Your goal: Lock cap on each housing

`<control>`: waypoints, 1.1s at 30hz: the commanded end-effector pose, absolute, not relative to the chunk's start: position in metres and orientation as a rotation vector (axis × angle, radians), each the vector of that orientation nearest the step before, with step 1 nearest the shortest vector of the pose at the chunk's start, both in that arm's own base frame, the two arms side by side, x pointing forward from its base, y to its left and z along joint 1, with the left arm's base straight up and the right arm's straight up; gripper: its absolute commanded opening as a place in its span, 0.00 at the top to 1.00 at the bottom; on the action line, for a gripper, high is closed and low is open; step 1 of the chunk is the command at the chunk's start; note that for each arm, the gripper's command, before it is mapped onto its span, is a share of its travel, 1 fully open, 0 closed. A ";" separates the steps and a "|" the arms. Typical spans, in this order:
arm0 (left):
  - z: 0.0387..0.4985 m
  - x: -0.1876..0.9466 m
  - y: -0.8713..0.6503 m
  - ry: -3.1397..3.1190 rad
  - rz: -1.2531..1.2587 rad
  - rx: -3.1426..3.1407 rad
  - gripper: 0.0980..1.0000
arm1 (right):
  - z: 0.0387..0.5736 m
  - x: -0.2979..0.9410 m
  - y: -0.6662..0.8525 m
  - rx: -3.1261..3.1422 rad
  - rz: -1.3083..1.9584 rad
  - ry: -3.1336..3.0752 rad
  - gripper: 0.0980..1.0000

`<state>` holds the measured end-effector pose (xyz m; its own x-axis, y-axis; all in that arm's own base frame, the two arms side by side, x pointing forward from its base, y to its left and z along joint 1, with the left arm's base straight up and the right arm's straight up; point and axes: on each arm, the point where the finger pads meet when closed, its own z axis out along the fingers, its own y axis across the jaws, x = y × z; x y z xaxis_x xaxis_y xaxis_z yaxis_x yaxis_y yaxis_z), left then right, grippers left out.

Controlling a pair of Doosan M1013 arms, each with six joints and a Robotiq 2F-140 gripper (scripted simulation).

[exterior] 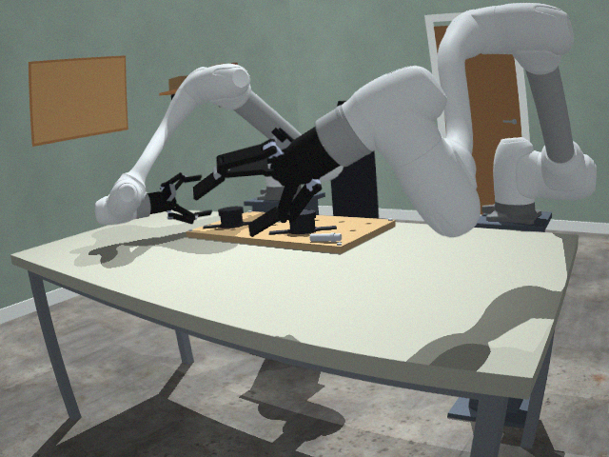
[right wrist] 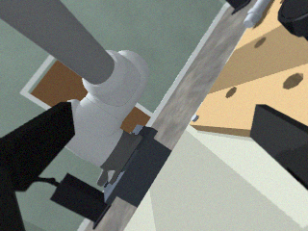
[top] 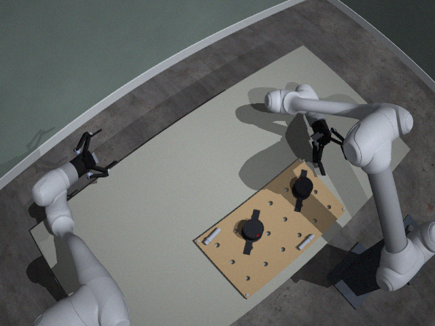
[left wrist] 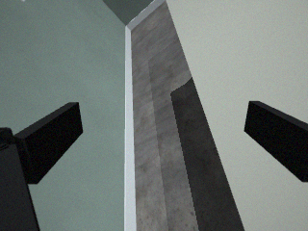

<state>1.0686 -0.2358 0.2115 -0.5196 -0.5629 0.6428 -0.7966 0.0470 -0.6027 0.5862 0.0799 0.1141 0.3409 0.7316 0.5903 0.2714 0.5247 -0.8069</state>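
Note:
Two black housings stand upright on the wooden board (top: 245, 269) (exterior: 366, 229), each with two flat side arms and a round black cap. The middle one's cap (top: 252, 227) (exterior: 302, 216) has a red mark at lower right in the top view. The other cap (top: 302, 187) (exterior: 230, 212), near the board's end, has a red mark at upper left. Whether either is locked I cannot tell. My left gripper (top: 107, 147) (exterior: 225, 212) (left wrist: 164, 116) is open, empty, beyond the table edge, far from both. My right gripper (top: 334, 165) (exterior: 204, 195) (right wrist: 163, 119) is open, empty, beside the end cap, above it.
A grey pin (top: 212, 236) (exterior: 325, 237) lies near one board end, and another pin (top: 306, 242) (right wrist: 257, 12) near a long side. The board has several holes and stands on the pale table (top: 158, 210) (exterior: 343, 295). The right arm (top: 388, 210) reaches around the board's right end.

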 end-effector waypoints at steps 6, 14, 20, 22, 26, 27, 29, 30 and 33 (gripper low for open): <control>0.213 1.069 -0.236 -2.091 1.465 1.393 0.00 | 0.115 0.586 0.080 -1.027 0.379 -1.233 0.00; 0.213 1.069 -0.236 -2.091 1.465 1.393 0.00 | 0.115 0.586 0.080 -1.027 0.379 -1.233 0.00; 0.213 1.069 -0.236 -2.091 1.465 1.393 0.00 | 0.115 0.586 0.080 -1.027 0.379 -1.233 0.73; 0.213 1.069 -0.236 -2.091 1.465 1.393 0.00 | 0.115 0.586 0.080 -1.027 0.379 -1.233 0.73; 0.213 1.069 -0.236 -2.091 1.465 1.393 0.00 | 0.115 0.586 0.080 -1.027 0.379 -1.233 0.73; 0.213 1.069 -0.236 -2.091 1.465 1.393 0.00 | 0.115 0.586 0.080 -1.027 0.379 -1.233 0.73; 0.213 1.069 -0.236 -2.091 1.465 1.393 0.00 | 0.115 0.586 0.080 -1.027 0.379 -1.233 0.73; 0.213 1.069 -0.236 -2.091 1.465 1.393 0.00 | 0.115 0.586 0.080 -1.027 0.379 -1.233 0.73; 0.213 1.069 -0.236 -2.091 1.465 1.393 0.00 | 0.115 0.586 0.080 -1.027 0.379 -1.233 0.73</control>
